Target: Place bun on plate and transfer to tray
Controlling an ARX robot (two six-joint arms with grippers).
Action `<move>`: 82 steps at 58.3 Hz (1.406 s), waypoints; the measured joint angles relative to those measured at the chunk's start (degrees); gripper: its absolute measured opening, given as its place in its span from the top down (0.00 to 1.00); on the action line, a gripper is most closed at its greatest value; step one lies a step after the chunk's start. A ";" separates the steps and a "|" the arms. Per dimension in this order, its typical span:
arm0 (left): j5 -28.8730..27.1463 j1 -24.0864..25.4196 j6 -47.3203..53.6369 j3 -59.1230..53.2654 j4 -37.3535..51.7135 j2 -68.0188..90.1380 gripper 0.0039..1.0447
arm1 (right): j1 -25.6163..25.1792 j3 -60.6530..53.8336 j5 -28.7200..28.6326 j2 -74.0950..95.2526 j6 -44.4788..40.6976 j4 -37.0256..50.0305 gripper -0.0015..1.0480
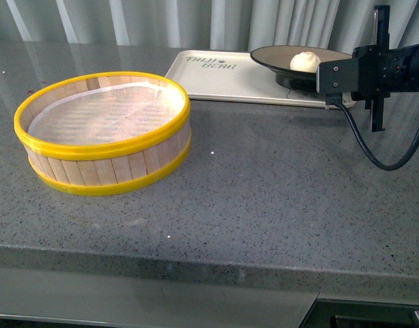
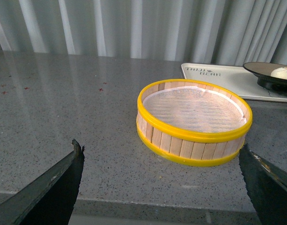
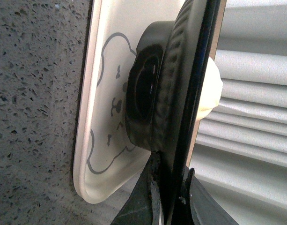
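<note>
The white bun lies in the beige plate with the black rim. The plate is over the right end of the cream-white tray at the back of the counter; I cannot tell if its foot touches the tray. My right gripper is shut on the plate's right rim. In the right wrist view the gripper clamps the rim, with the bun behind it and the tray's bear drawing under the foot. My left gripper is open and empty, near the counter's front edge.
A yellow-rimmed wooden steamer basket with a white liner stands at the front left of the grey counter, also in the left wrist view. Curtains hang behind the counter. The counter's front edge runs along the bottom.
</note>
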 joint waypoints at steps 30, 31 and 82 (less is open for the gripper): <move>-0.02 -0.02 0.00 0.00 0.00 0.00 0.06 | 0.83 1.38 0.72 1.38 0.09 -0.26 0.82; -0.02 0.00 0.00 0.00 0.00 0.00 0.06 | 0.83 1.60 0.70 1.38 0.04 -0.28 0.79; -0.02 -0.02 0.00 0.00 0.00 0.00 0.06 | 7.78 -17.84 13.75 -27.41 60.85 -7.26 0.08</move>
